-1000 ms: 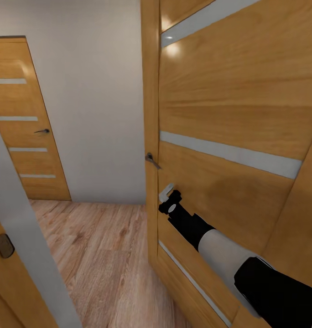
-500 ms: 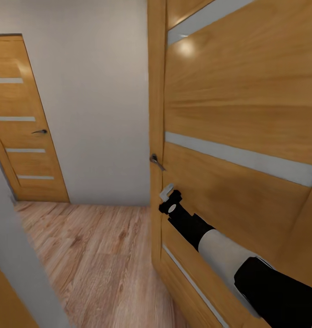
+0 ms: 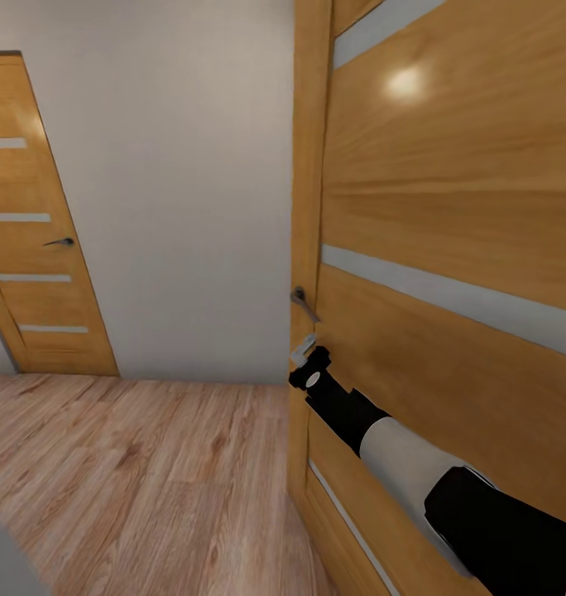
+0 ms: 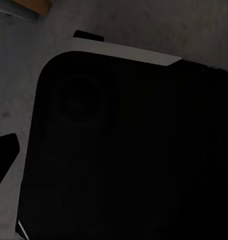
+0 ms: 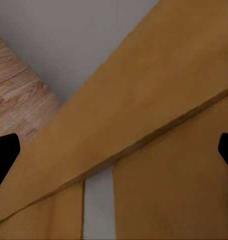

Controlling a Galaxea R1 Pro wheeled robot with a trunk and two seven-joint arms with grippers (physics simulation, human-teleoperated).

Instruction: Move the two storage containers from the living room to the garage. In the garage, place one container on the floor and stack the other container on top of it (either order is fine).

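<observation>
Storage containers appear in none of the three views at this moment, so their place cannot be told; the robot stands in a hallway.

Head view: a tall wooden door (image 3: pixel 448 248) with pale horizontal stripes stands close at the right, its edge turned toward the camera and a dark lever handle (image 3: pixel 303 301) on that edge. The right arm (image 3: pixel 415 463), black and white, reaches forward alongside the door face. The right tool (image 3: pixel 304 352) sits just below the handle, near the door's edge; from this angle its light fingers look small and I cannot tell whether they touch the door. A plain grey-white wall (image 3: pixel 184 199) fills the middle. At the far left is a second wooden door (image 3: pixel 35 248), shut, with the same pale stripes and its own small handle (image 3: pixel 59 242). Light wood-plank flooring (image 3: pixel 142 480) runs from the wall toward the camera.

Left wrist view: a large black rounded body (image 4: pixel 129 150) with a light upper edge takes up most of the picture, over a dim grey mottled surface (image 4: pixel 19 75). One dark fingertip (image 4: pixel 4 152) of the left tool shows at the edge; its state cannot be told.

Right wrist view: two dark fingertips (image 5: pixel 4 155) sit at opposite edges, wide apart, so the right tool is released and holds nothing. Between them lie the door's wood and a pale stripe (image 5: pixel 98 205).
</observation>
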